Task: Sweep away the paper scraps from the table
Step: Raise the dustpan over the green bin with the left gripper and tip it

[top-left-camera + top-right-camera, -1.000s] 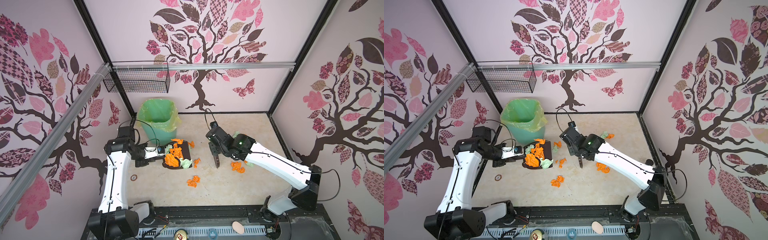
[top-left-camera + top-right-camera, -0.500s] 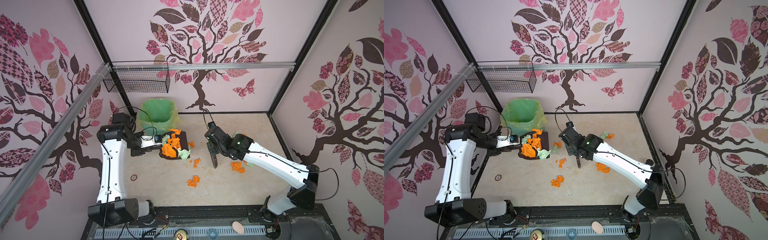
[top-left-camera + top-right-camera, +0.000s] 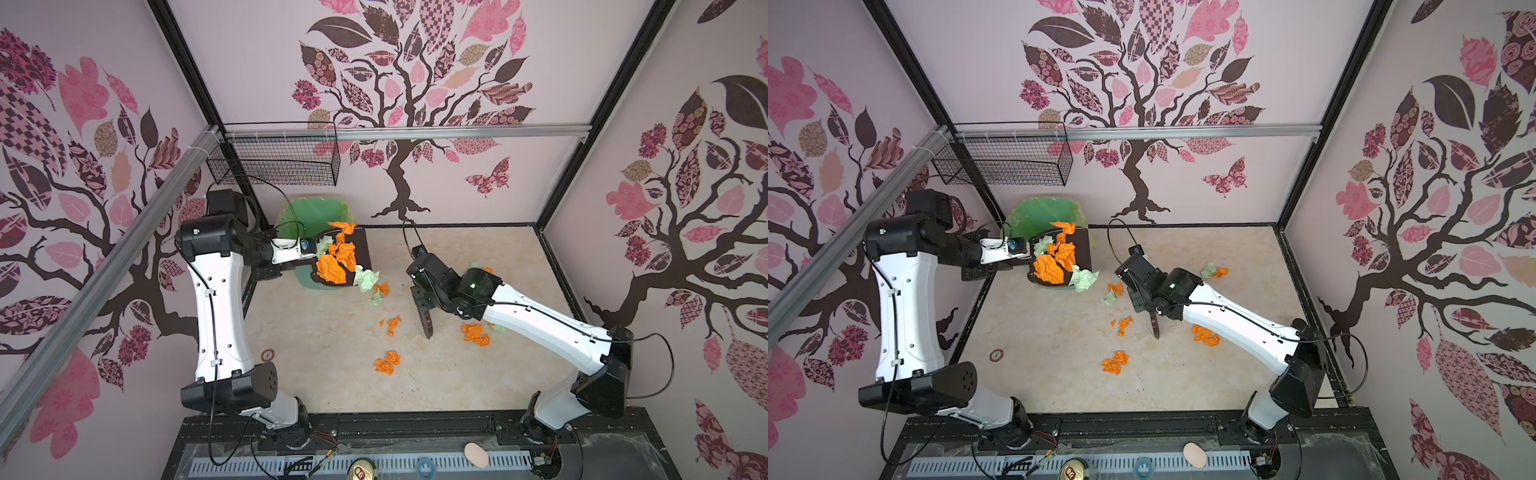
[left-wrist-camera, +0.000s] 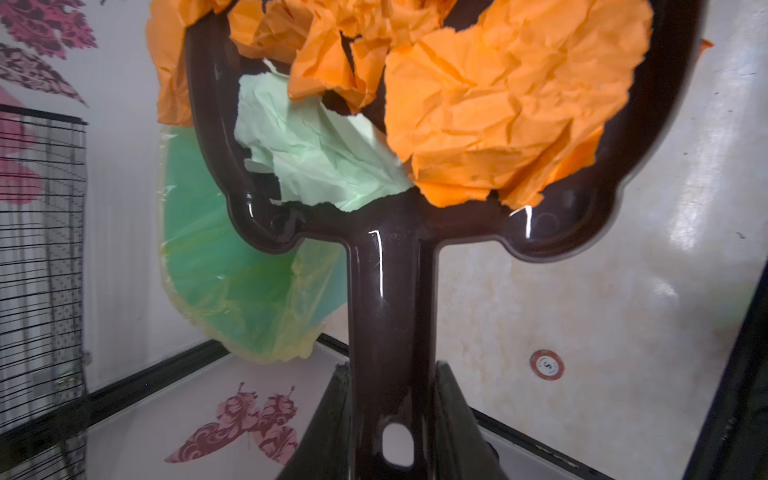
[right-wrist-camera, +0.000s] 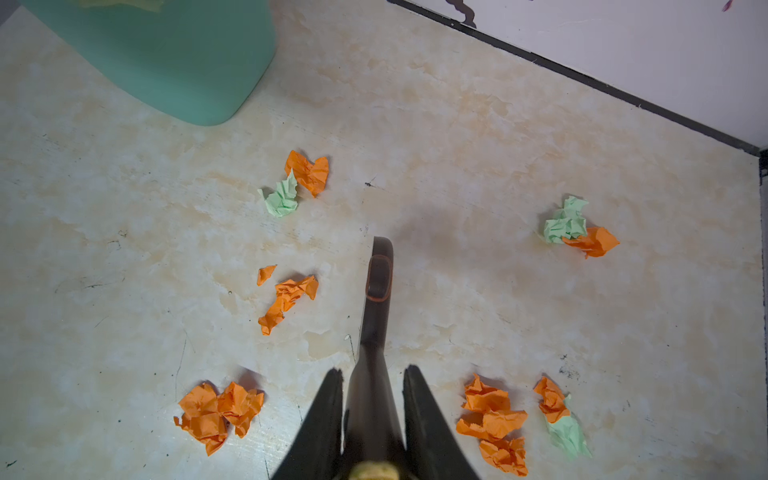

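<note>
My left gripper [image 4: 392, 365] is shut on the handle of a dark brown dustpan [image 4: 388, 299]. In both top views the dustpan [image 3: 362, 253] [image 3: 1084, 253] hangs raised beside the green bin [image 3: 307, 212]. It is heaped with orange and pale green paper scraps [image 3: 332, 268], and one green wad [image 3: 365, 278] hangs over its edge. My right gripper [image 5: 372, 370] is shut on a dark brush [image 5: 378, 282], which points down over the middle of the table [image 3: 332, 374]. Loose paper scraps [image 5: 216, 411] [image 5: 494, 424] [image 5: 286, 299] [image 5: 582, 228] lie on both sides of the brush.
A black wire basket [image 3: 274, 160] hangs on the back wall above the bin. A small round token [image 3: 266, 355] lies near the table's left edge. A drink can [image 3: 361, 471] sits on the black rail base in front.
The left arm has lifted the loaded dustpan higher and carried it back toward the bin. The right arm with the brush has barely moved.
</note>
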Tool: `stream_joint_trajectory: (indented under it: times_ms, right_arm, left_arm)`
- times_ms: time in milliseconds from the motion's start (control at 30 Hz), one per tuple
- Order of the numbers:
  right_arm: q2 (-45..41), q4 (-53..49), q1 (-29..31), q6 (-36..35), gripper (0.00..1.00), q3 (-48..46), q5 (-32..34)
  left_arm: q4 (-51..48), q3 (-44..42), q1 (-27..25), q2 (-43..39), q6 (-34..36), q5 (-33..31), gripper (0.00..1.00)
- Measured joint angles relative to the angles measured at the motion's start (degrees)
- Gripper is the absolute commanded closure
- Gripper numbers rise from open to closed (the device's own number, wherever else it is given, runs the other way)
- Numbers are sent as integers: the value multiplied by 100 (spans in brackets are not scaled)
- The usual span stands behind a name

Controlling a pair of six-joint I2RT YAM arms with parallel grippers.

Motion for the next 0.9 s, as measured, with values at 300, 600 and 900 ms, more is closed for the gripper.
stream_joint_trajectory:
  times_ms: [300, 600, 900]
  right_arm:
    - [-15, 55, 0, -4, 100, -385, -105]
    - [-17, 369, 2, -22, 100, -507, -264]
    - [118, 844, 46, -26, 100, -570, -490]
  left_arm:
    - [-120, 1073, 164, 1158, -4, 66, 100]
    - [-57, 2734, 638, 2850, -92, 2, 100]
    - [-50, 3875, 590, 3526, -186, -116, 100]
